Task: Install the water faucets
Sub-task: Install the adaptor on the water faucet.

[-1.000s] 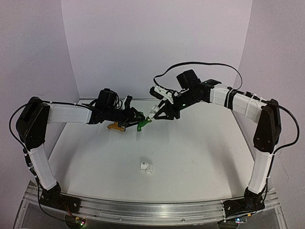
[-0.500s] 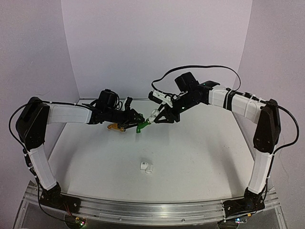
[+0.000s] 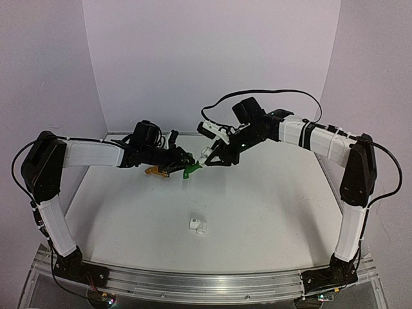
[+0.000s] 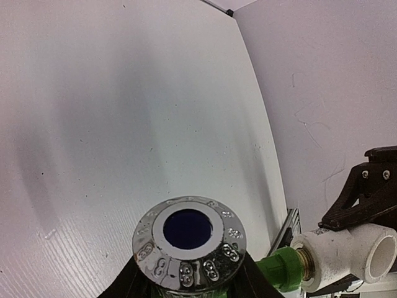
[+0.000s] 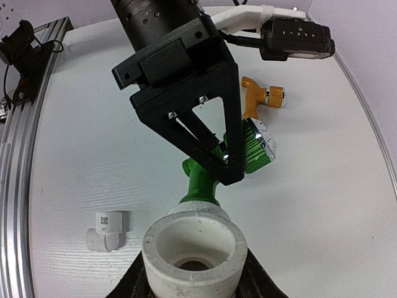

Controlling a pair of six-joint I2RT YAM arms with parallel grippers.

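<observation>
Above the back of the table, my left gripper (image 3: 183, 161) is shut on the chrome-capped knob (image 4: 189, 239) of the green water faucet (image 3: 191, 168). Its brass threaded end (image 4: 305, 264) sits in the mouth of a white pipe fitting (image 4: 347, 251). My right gripper (image 3: 209, 156) is shut on that fitting (image 5: 193, 257), open socket facing its camera, with the green faucet (image 5: 201, 180) sticking out beyond it. The orange-yellow water faucet (image 3: 154, 170) lies on the table behind the left gripper and shows in the right wrist view (image 5: 257, 96).
A second small white pipe fitting (image 3: 198, 225) with a code label lies on the white table nearer the front, also in the right wrist view (image 5: 108, 230). The aluminium rail (image 3: 193, 283) with the arm bases runs along the near edge. Lilac walls close three sides.
My right gripper has shifted left with the white fitting, keeping it up against the green faucet's end. The left arm has hardly moved.
</observation>
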